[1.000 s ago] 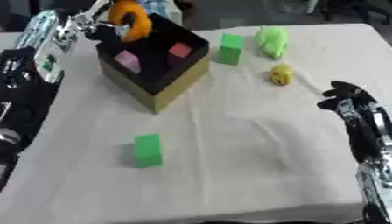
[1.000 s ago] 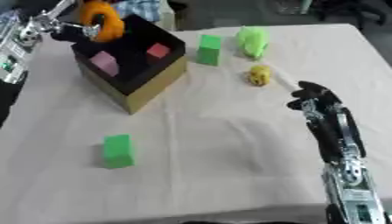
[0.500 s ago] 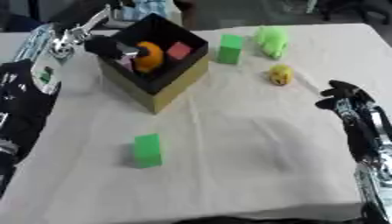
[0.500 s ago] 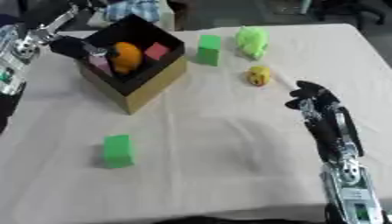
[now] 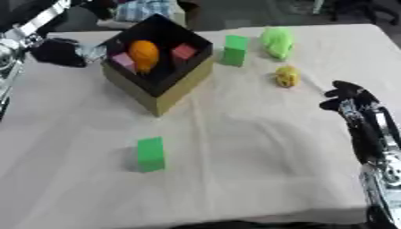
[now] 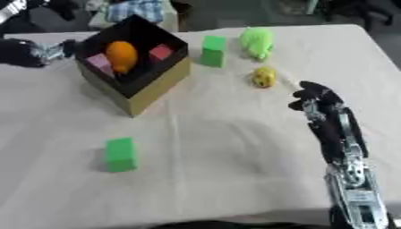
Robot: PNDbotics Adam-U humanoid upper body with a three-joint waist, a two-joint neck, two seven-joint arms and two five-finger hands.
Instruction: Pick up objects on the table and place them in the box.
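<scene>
box [image 5: 160, 96] sits upper left of centre, open top, already holding an orange thing [image 5: 143, 53], a pink block [image 5: 123, 60] and a red block [image 5: 184, 51].

still out on the table [image 5: 235, 161]: a green block [image 5: 150, 154] at lower left, standing on end, long axis near vertical in frame; a second green block [image 5: 235, 50] just right of the box, upright; a light green toy [image 5: 277, 41] at upper right; a small yellow thing [image 5: 287, 76] below it.

left hand [image 5: 66, 51] is at the upper left edge, just beside the box's left corner, not over any loose item. it shows as a dark blur; cannot tell how its fingers stand, nothing seen in them.

right hand [image 6: 317, 100] is at right of centre, fingers open, holding nothing.

key relation: yellow thing lies up and left of the right hand, near, bare cloth between. judged the likeliest next pick for that hand. light green toy and upright block lie beyond it, well apart from the hand. lower green block is well apart from both hands, nothing around it.

risk, judged: carrying into the box from the right passes the upright green block.
</scene>
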